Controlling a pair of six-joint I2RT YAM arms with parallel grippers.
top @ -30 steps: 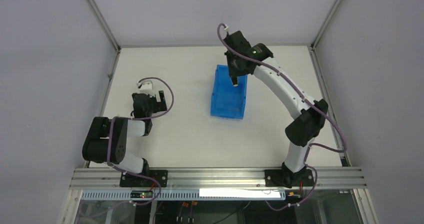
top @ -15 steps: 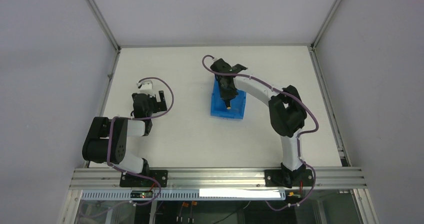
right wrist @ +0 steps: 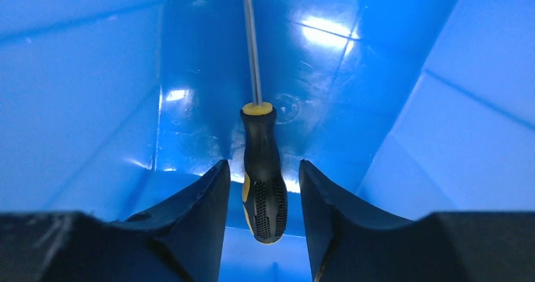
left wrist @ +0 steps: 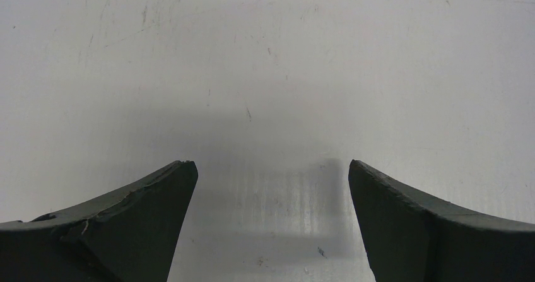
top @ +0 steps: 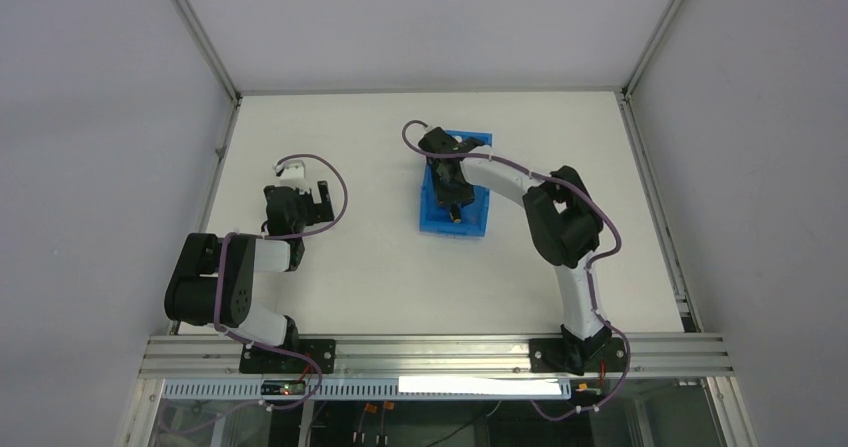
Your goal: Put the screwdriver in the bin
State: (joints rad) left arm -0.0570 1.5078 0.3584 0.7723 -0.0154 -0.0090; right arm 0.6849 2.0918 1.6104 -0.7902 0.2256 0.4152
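Note:
The blue bin (top: 478,219) stands on the table's middle, between the arms. My right gripper (top: 453,199) is down inside it. In the right wrist view the bin's blue walls (right wrist: 82,93) fill the frame. The screwdriver (right wrist: 261,168), black handle with yellow ends and a thin metal shaft, lies between my right gripper's (right wrist: 264,163) fingers and points away along the bin floor. A narrow gap shows on each side of the handle, so the jaws are open and not touching it. My left gripper (top: 318,191) is open and empty over bare table at the left, as the left wrist view (left wrist: 271,163) also shows.
White table (top: 350,267) with a raised metal frame round its edges and grey walls beyond. The right arm's elbow (top: 560,217) is folded just right of the bin. Purple cables loop over both arms.
The right arm has folded back and lowered its gripper with the screwdriver from above the bin's far end down into the bin. The left arm has not moved.

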